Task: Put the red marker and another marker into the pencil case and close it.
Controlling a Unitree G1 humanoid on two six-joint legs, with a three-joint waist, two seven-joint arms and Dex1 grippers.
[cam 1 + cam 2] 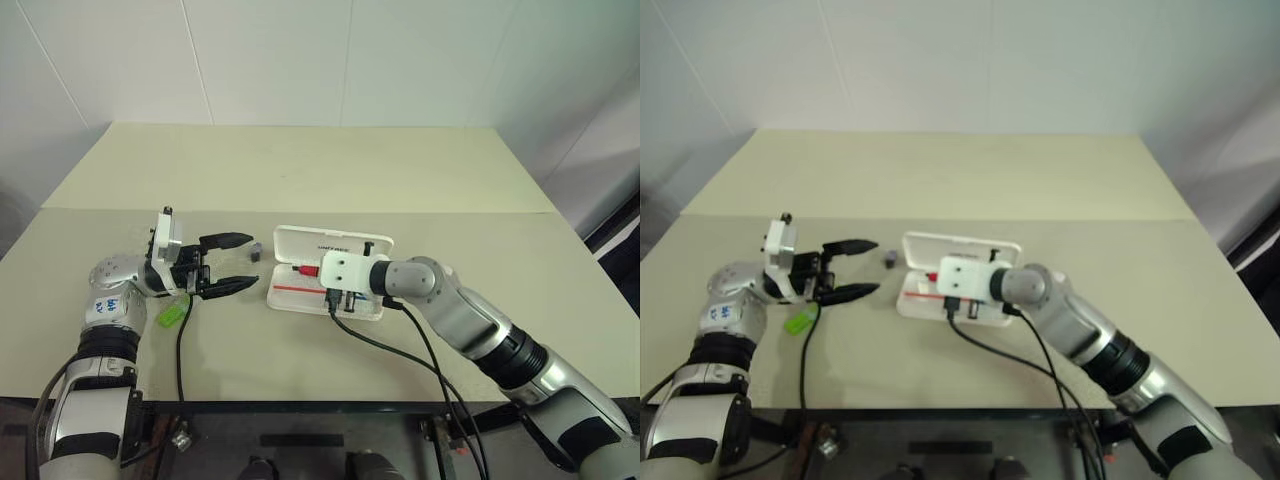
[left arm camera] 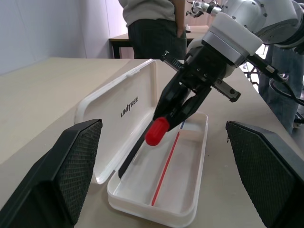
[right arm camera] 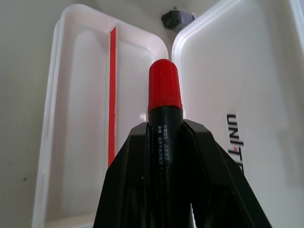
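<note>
At the near edge of the table (image 1: 300,160), the green marker (image 1: 172,315) lies flat, just beside and below the left gripper (image 1: 238,263), whose two black fingers stand spread wide with nothing between them. Right of it, the right gripper (image 2: 167,110) is clamped tight on the red marker (image 3: 164,102); the black barrel sits pinched between the fingers (image 3: 128,190) and the red cap sticks out past their tips, hanging over the open tray of the pencil case (image 2: 194,190). The lid stands open, leaning back. A small dark object (image 1: 256,252) rests beyond, near the lid's corner.
</note>
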